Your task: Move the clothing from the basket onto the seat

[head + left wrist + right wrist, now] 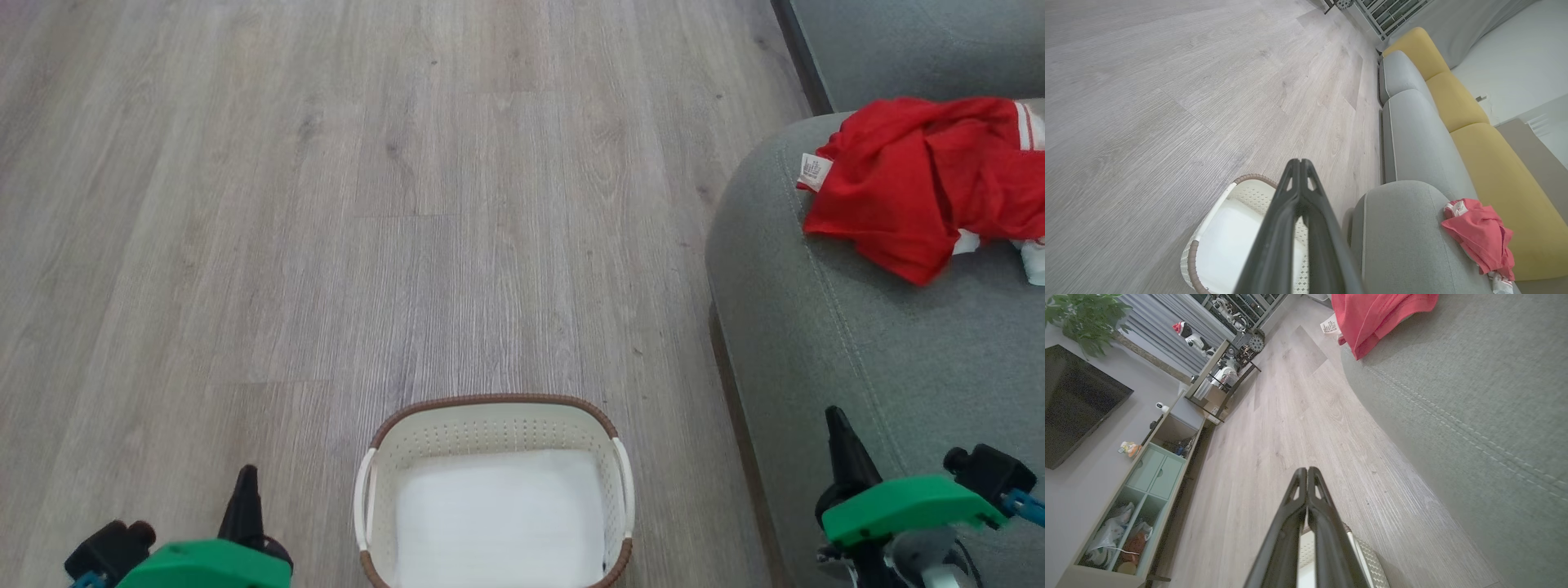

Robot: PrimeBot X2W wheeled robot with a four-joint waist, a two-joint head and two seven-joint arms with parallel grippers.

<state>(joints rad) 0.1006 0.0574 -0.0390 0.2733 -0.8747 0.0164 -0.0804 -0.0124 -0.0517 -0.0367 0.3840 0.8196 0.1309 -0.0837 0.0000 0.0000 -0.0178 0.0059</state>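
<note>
My left jaws and right jaws are each pressed together on nothing, the long dark fingers meeting at their tips, one pair on either side of the basket (490,402). It stands on the floor (326,204) right in front of me, just off the seat's front edge. It is a small oval of cream plastic pricked with rows of holes, with a brown braided-looking rim and a thin white handle on each side. I see nothing red inside, only a plain white bottom (its nearest strip is cut off in the head view, so I cannot vouch for that part). The floor is pale grey wood-grain planking, smooth and matte.

To my right the seat (816,343) is a big grey-green cushion of coarse woven fabric, with a stitched seam following its rounded edge. Farther along, near its rounded corner, lies the clothing (906,188). It is soft, crumpled bright red cloth with white stripes, and a small white label points toward the seat's edge. I reckon the job is not done yet, and the clothing still has to be picked up and put in the basket.
</note>
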